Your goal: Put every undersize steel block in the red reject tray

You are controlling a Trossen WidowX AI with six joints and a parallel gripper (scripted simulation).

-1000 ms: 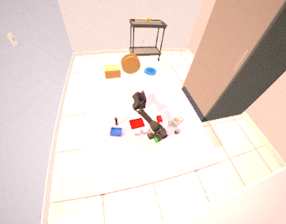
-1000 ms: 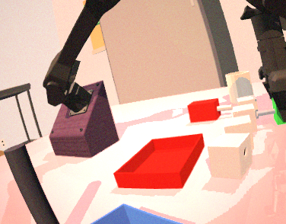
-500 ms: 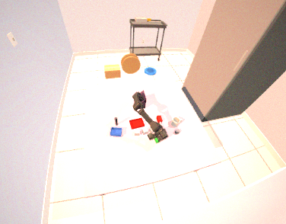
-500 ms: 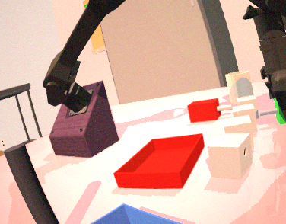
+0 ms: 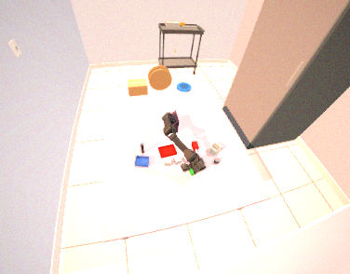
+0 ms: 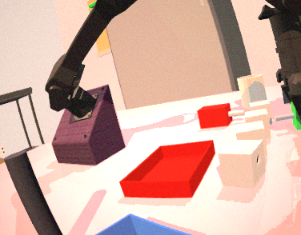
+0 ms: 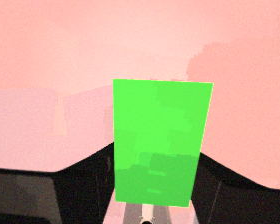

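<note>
My gripper [image 5: 192,170] [image 6: 296,105] [image 7: 151,143] is shut on the green gauge [image 5: 191,172] [image 6: 298,118] [image 7: 158,135], low at the right end of the block row. The gauge's grey pin [image 6: 285,117] points level at the row; in the wrist view its pale shaft [image 7: 147,210] lines up with a dark hole. Whether the tip touches a block is unclear. The nearest pale steel block [image 6: 238,168] shows a small hole in its side; several more stand in a row behind it, partly overlapping. The red reject tray [image 5: 168,151] [image 6: 158,189] is empty.
A red block-shaped thing [image 5: 195,145] [image 6: 211,117] with a pale pin lies behind the row. A beige stand [image 5: 216,148] [image 6: 246,92] is farther back. A blue tray [image 5: 141,161] [image 6: 131,227] and black cylinder [image 5: 142,148] [image 6: 31,192] are on the tray's other side.
</note>
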